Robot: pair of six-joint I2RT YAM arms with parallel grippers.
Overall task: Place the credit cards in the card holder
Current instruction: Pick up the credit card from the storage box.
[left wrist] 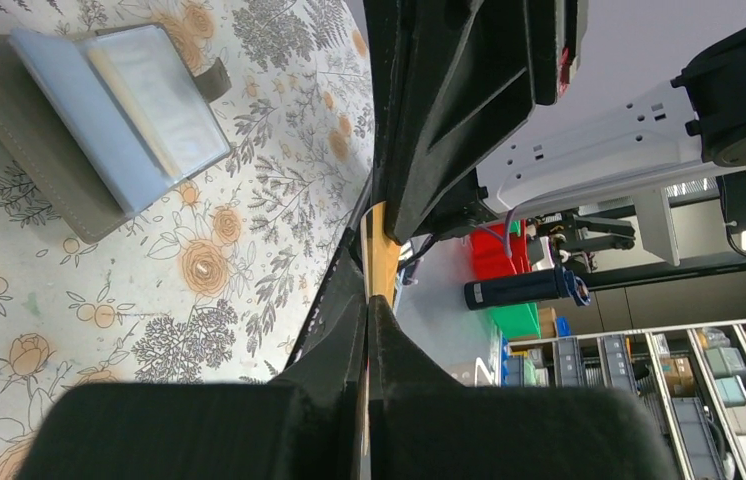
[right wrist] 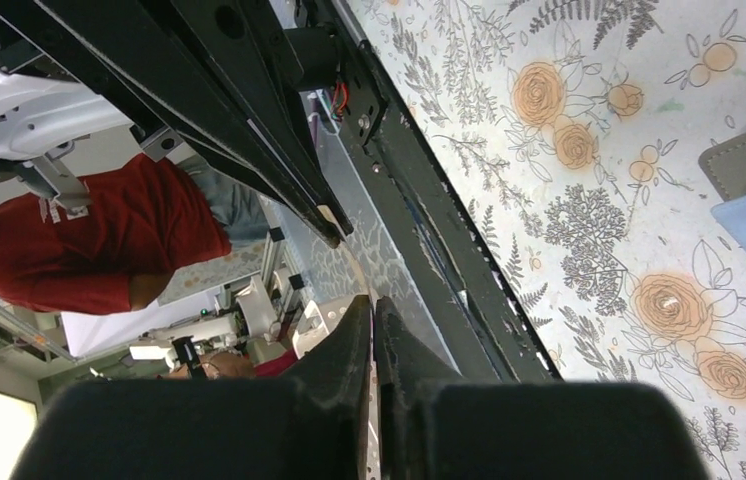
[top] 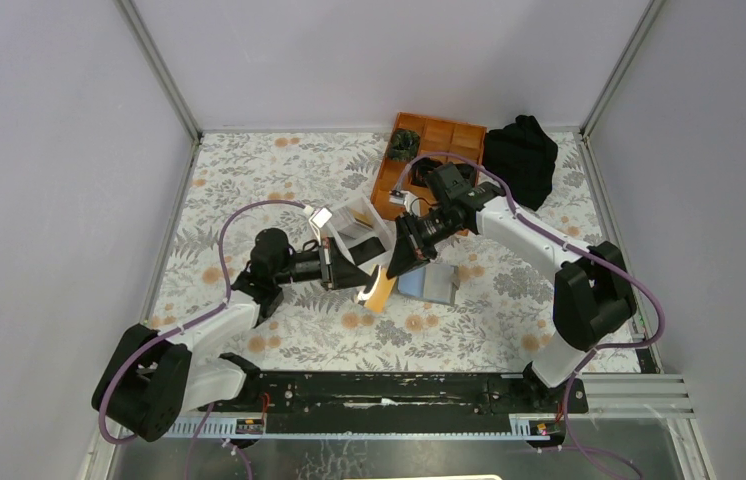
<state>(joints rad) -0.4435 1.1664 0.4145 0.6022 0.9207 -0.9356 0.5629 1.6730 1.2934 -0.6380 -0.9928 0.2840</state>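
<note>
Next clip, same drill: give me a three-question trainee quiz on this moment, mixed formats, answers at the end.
1. True or false: the card holder lies open on the table, its pale bluish inside facing up.
2. The left end effector grips a card. What colour is it? A) blue B) tan-gold C) red
3. Fill in the blank: at the far side of the table, the black cloth lies beside the orange ____.

Key: 1 true; 2 B; 3 tray.
</note>
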